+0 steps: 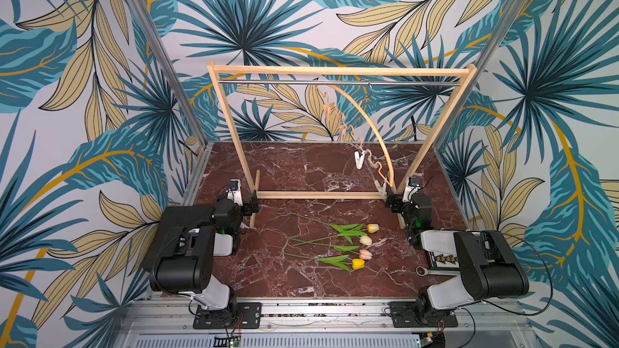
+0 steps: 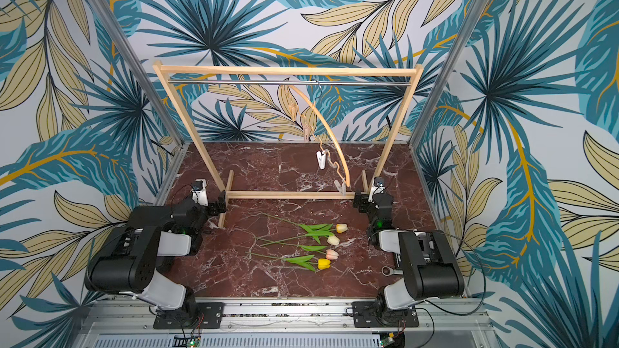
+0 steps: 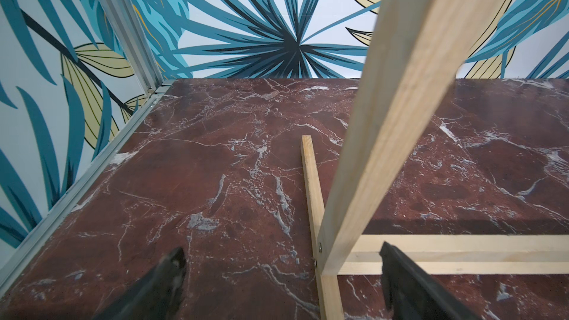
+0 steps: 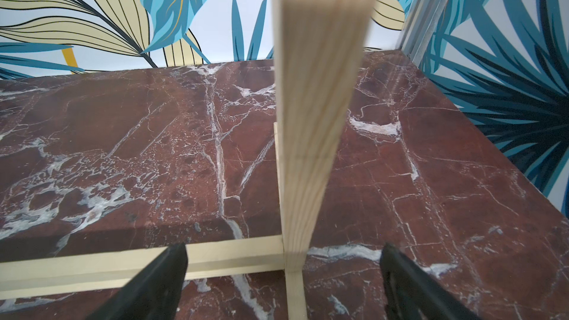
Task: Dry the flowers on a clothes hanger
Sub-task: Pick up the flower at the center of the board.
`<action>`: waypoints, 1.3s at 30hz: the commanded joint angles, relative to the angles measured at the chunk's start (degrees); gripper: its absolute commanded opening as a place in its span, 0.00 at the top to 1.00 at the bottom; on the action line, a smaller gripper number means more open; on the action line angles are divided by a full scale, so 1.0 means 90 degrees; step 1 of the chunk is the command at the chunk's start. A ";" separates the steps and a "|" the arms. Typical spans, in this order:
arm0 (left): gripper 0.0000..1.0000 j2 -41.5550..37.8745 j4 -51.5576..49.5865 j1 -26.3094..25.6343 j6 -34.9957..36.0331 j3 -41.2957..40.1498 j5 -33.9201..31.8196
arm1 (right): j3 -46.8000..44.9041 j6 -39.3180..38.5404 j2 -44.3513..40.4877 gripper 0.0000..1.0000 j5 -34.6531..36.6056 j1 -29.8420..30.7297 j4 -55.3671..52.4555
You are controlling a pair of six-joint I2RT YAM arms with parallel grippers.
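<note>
Several long-stemmed tulips, the flowers [image 1: 348,244] [image 2: 313,244], lie side by side on the red marble table, heads pointing right, between the two arms. The clothes hanger [image 1: 370,120] [image 2: 326,125] hangs by its hook from the rack's metal rail, tilted steeply; its low end is near the rack's right foot, with white clips [image 1: 359,159] on its wavy bar. My left gripper [image 1: 254,200] [image 3: 281,260] is open and empty at the rack's left foot. My right gripper [image 1: 391,200] [image 4: 283,257] is open and empty at the right foot. Neither wrist view shows flowers or hanger.
The big wooden rack [image 1: 335,70] [image 2: 288,70] stands across the table's middle; its uprights [image 3: 385,136] [image 4: 314,118] rise just in front of each gripper. A metal wrench [image 1: 422,271] and a dark board [image 1: 442,259] lie beside the right arm. Patterned walls close three sides.
</note>
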 commanded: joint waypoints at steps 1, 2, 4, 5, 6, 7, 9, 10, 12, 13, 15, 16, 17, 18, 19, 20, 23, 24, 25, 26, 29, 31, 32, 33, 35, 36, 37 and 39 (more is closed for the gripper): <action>0.00 0.0026 -0.0060 0.0037 -0.0058 0.0249 -0.0028 | -0.0067 -0.0090 -0.0155 0.00 0.0233 0.0003 0.0251; 0.00 0.0011 -0.0014 0.0070 -0.0085 0.0236 -0.0017 | 0.0132 0.0061 -0.0547 0.00 0.0763 0.0017 -0.0620; 0.00 -0.0545 -0.0869 0.0074 -0.0354 0.0446 -0.0794 | 0.1272 0.0693 -0.1287 0.00 0.1690 0.0017 -0.3301; 0.00 -0.1085 -0.1930 0.0076 -0.0464 0.0816 -0.1090 | 0.2015 0.1005 -0.1532 0.00 0.1753 0.0021 -0.4755; 0.00 -0.1532 -0.2787 0.0076 -0.0547 0.1158 -0.1381 | 0.2699 0.1225 -0.1693 0.00 0.1447 0.0017 -0.6036; 0.00 -0.1907 -0.3369 0.0080 -0.0780 0.1350 -0.1525 | 0.3072 0.1332 -0.1796 0.00 0.1080 0.0017 -0.6818; 0.00 -0.2519 -0.3744 0.0079 -0.1315 0.1417 -0.1622 | 0.2830 0.1718 -0.2156 0.00 0.0862 0.0022 -0.6876; 0.00 -0.2751 -0.3875 0.0057 -0.1713 0.1407 -0.1689 | 0.2465 0.2205 -0.2371 0.00 0.1427 -0.0001 -0.6698; 0.00 -0.3087 -0.4472 -0.0132 -0.2567 0.1468 -0.1988 | 0.2068 0.3579 -0.2696 0.00 0.2474 -0.0118 -0.7033; 0.00 -0.3214 -0.4808 -0.0333 -0.2870 0.1500 -0.2168 | 0.2014 0.3705 -0.2756 0.00 0.1913 -0.0363 -0.7070; 0.00 -0.3368 -0.5364 -0.0811 -0.3163 0.1585 -0.2372 | 0.2441 0.3725 -0.2536 0.00 0.1357 -0.0410 -0.7731; 0.00 -0.3428 -0.5681 -0.1100 -0.3204 0.1675 -0.2461 | 0.2742 0.3740 -0.2369 0.00 0.1315 -0.0310 -0.8158; 0.00 -0.3483 -0.5928 -0.1384 -0.3266 0.1765 -0.2562 | 0.2935 0.3750 -0.2275 0.00 0.1407 -0.0169 -0.8504; 0.00 -0.3525 -0.6146 -0.1598 -0.3329 0.1843 -0.2612 | 0.3025 0.3779 -0.2279 0.01 0.1543 -0.0052 -0.8762; 0.00 -0.3570 -0.6370 -0.1841 -0.3379 0.1947 -0.2661 | 0.3007 0.3856 -0.2369 0.01 0.1635 0.0040 -0.9009; 0.00 -0.3618 -0.6724 -0.2046 -0.3500 0.2081 -0.2751 | 0.2912 0.3940 -0.2512 0.02 0.1572 0.0074 -0.9188; 0.02 -0.3751 -0.7377 -0.2449 -0.3926 0.2349 -0.2786 | 0.2599 0.4173 -0.3026 0.14 0.1366 0.0168 -0.9745; 0.04 -0.3787 -0.7510 -0.2544 -0.4064 0.2390 -0.2776 | 0.2540 0.4208 -0.3153 0.21 0.1324 0.0247 -0.9931; 0.06 -0.3808 -0.7602 -0.2657 -0.4170 0.2421 -0.2757 | 0.2487 0.4252 -0.3287 0.30 0.1334 0.0407 -1.0141; 0.07 -0.3818 -0.7664 -0.2770 -0.4227 0.2441 -0.2745 | 0.2444 0.4270 -0.3392 0.45 0.1403 0.0636 -1.0350; 0.10 -0.3734 -0.7705 -0.2981 -0.4313 0.2441 -0.2579 | 0.2441 0.4455 -0.3433 0.67 0.1658 0.1507 -1.0897; 0.11 -0.3635 -0.7674 -0.3039 -0.4360 0.2418 -0.2394 | 0.2383 0.4632 -0.3445 0.75 0.1598 0.2013 -1.1067; 0.12 -0.3583 -0.7634 -0.3080 -0.4369 0.2403 -0.2313 | 0.2283 0.4639 -0.3474 0.76 0.1463 0.2349 -1.0948; 0.13 -0.3528 -0.7628 -0.3123 -0.4360 0.2393 -0.2269 | 0.2199 0.4595 -0.3496 0.76 0.1351 0.2610 -1.0782; 0.15 -0.3410 -0.7805 -0.3164 -0.4454 0.2519 -0.2233 | 0.2134 0.4370 -0.3398 0.75 0.1141 0.3406 -1.0379; 0.15 -0.3382 -0.8115 -0.3166 -0.4546 0.2645 -0.2220 | 0.2188 0.4270 -0.3263 0.74 0.1057 0.3717 -1.0240; 0.16 -0.3356 -0.8347 -0.3183 -0.4628 0.2801 -0.2173 | 0.2306 0.4092 -0.3043 0.71 0.0845 0.4043 -1.0073; 0.18 -0.3345 -0.8648 -0.3214 -0.4695 0.3041 -0.2151 | 0.2612 0.3678 -0.2526 0.66 0.0535 0.4639 -0.9754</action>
